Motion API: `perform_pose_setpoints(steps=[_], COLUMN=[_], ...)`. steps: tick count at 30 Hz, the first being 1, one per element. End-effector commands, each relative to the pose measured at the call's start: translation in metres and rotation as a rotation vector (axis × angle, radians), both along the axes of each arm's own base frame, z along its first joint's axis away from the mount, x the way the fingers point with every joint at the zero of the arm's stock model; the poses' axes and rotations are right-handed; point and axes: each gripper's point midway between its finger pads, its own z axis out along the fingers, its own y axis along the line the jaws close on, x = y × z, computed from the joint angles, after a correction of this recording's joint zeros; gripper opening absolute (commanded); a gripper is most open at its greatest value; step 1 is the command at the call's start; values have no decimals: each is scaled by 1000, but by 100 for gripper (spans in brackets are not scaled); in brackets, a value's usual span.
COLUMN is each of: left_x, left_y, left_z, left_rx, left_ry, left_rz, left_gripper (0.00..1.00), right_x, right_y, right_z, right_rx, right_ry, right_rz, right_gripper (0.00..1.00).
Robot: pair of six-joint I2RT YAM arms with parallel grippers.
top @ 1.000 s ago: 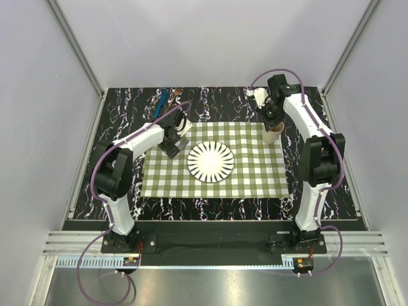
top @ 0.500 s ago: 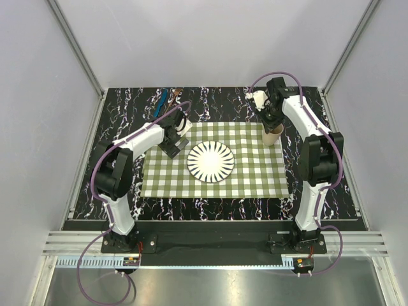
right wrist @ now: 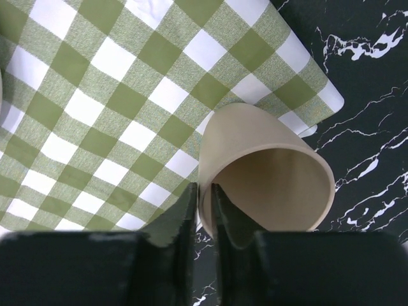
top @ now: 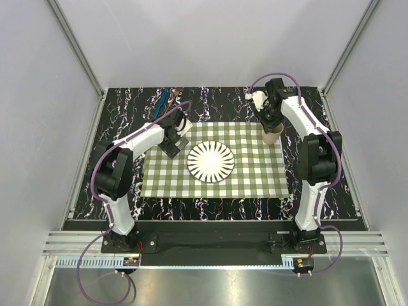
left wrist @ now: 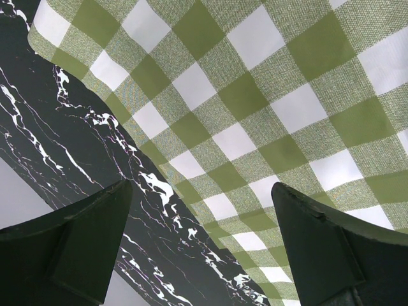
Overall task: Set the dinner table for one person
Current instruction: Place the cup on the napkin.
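Between grey walls (top: 210, 38), marbled dinner table (top: 217, 99), left gripper (left wrist: 201, 187) wide, right gripper (right wrist: 203, 191) perhaps pinching cup (right wrist: 268, 172)

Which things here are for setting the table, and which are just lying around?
For the job: dinner table, checked cloth, striped plate, beige cup.

Just lying around for now: blue thing and brown thing at the table's far edge, too small to name.
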Motion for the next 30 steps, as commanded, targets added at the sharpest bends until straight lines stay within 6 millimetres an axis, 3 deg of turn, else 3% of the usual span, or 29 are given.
perform_pose_setpoints(steps=[1,3,9,19,22,24,30], left_x=[18,18,18,18,19,19,19], left_y=[-3,-3,-4,-3,-3,-3,-4], left_z=[17,16,16,16,16,17,16], left_rx=[-20,-21,-20,-19,-18,-19,-17], left_ry=[-69,-67,-66,-68,-68,-70,-68], left_rz=[18,19,19,20,20,20,17], left_gripper=[99,99,99,99,99,99,99], right_x=[4,3,5,12,13,13,14], right_y=[0,-1,-2,-5,-6,-7,-5], right_z=[-6,-6,-1,18,23,27,39], right_rx=[-18,-23,-34,-58,-66,-69,-68], right_ry=[-10,-9,-25,-82,-95,-103,-134], right_rz=[10,13,14,14,15,17,23], right_gripper=[24,34,38,54,62,76,85])
